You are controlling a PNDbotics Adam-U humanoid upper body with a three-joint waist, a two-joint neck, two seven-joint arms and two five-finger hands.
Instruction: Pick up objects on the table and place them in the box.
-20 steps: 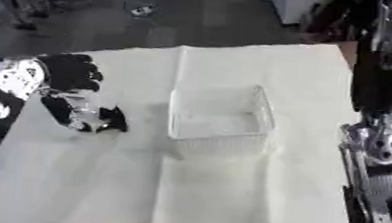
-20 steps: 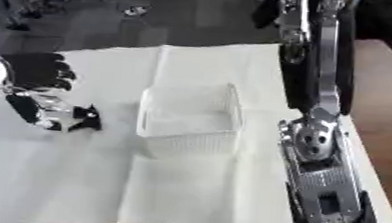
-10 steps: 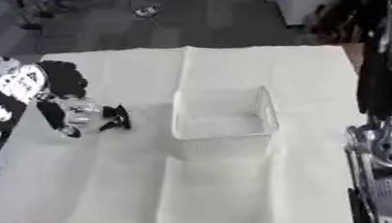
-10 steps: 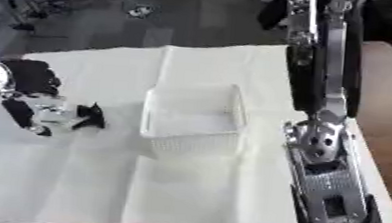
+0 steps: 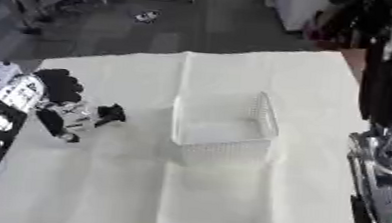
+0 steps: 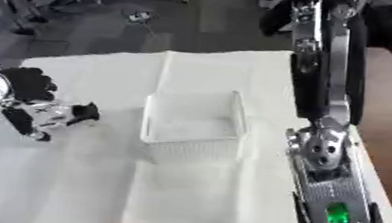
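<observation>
Clear plastic mesh-walled box (image 5: 223, 123) sits mid-bench on the white cloth (image 5: 228, 196), nothing visible inside it. Near the bench's left edge, the left robot hand (image 5: 58, 103) holds its black fingers open by a small silver-and-black object (image 5: 90, 115). Right robot hand unseen.

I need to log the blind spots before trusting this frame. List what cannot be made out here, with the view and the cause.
- Object under the left hand: both eye views, blurred and partly covered by the fingers; only a pale shape with a dark end shows.
- Right hand: in neither view; only the right arm shows, cut by the bottom edge.
- Box contents: see-through walls, blurred; nothing certain inside.
</observation>
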